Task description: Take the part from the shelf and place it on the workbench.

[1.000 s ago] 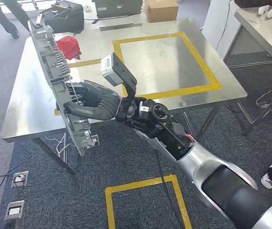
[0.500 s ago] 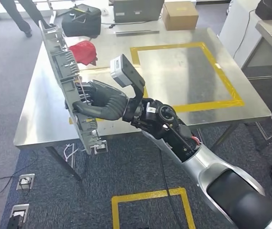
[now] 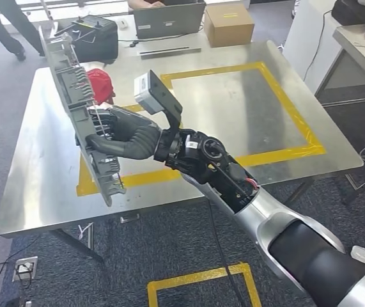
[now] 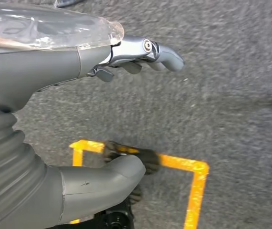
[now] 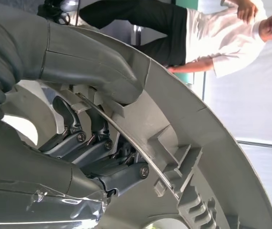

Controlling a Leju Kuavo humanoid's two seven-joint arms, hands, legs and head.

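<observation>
**Long plastic part over the bench, not down yet**

Office-type room with grey carpet, and a steel workbench (image 3: 45, 166) marked with a yellow tape rectangle (image 3: 286, 109) taking up the middle of the head view. A red cap (image 3: 99, 85), a black bag (image 3: 93, 35), a laptop (image 3: 168, 19) and a cardboard box (image 3: 228, 24) sit along the far edge at the top of the frame. A person (image 5: 206, 28) in a white shirt stands behind all that.

The part (image 3: 81, 121) is a long grey plastic panel with ribs and clips. It's held on edge, slanting from the upper left of the frame down towards the bench's near edge, above the left side of the bench and seemingly clear of it.

My read: light and fairly stiff, but long enough to flex and swing, and those small clips look snappable. The grab point is about mid-length, which seems right for balance.

My right hand (image 3: 122, 134) reaches in from the lower right, arm stretched out, thumb over one face of the panel and fingers (image 5: 102, 157) hooked behind a rib. My left hand (image 4: 91, 67) hangs over the carpet, fingers fairly straight and apart, holding nothing.
</observation>
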